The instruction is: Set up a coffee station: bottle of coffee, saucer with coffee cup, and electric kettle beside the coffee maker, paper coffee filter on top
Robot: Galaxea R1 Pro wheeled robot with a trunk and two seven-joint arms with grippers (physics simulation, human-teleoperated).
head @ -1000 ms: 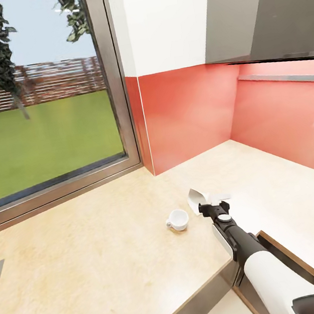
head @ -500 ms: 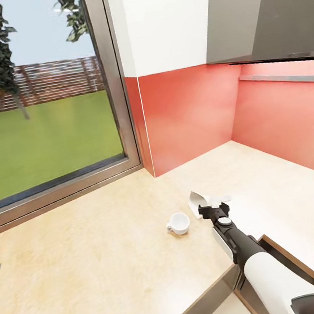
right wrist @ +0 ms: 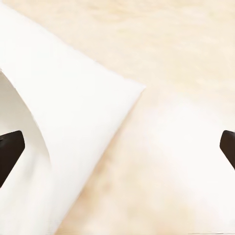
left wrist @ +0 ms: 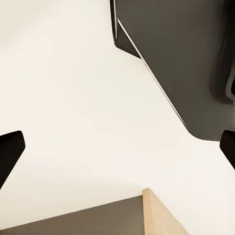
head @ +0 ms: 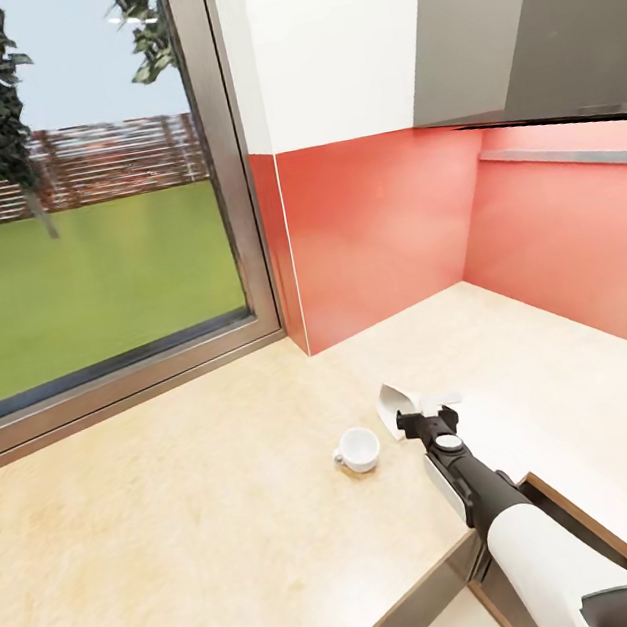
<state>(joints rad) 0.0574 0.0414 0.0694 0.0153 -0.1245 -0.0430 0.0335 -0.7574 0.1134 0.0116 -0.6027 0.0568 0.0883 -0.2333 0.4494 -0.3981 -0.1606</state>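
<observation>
On the light bench (head: 187, 536), near the red corner:
The right claw (head: 422, 411) spreads open over the paper coffee filter (head: 392, 402); a white cup (head: 357, 447) stands just beside.

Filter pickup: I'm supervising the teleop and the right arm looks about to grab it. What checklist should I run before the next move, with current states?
1. Right gripper open: ok; in the right wrist view the fingertips sit at opposite edges.
2. Filter lined up between the fingers: not ok; it lies toward one finger, off centre.
3. Filter free on the countertop: ok, nothing lies on it.
4. Cup apart from the gripper: ok, a gap shows in the head view.
5. Fingers low enough to grip: cannot tell.
</observation>
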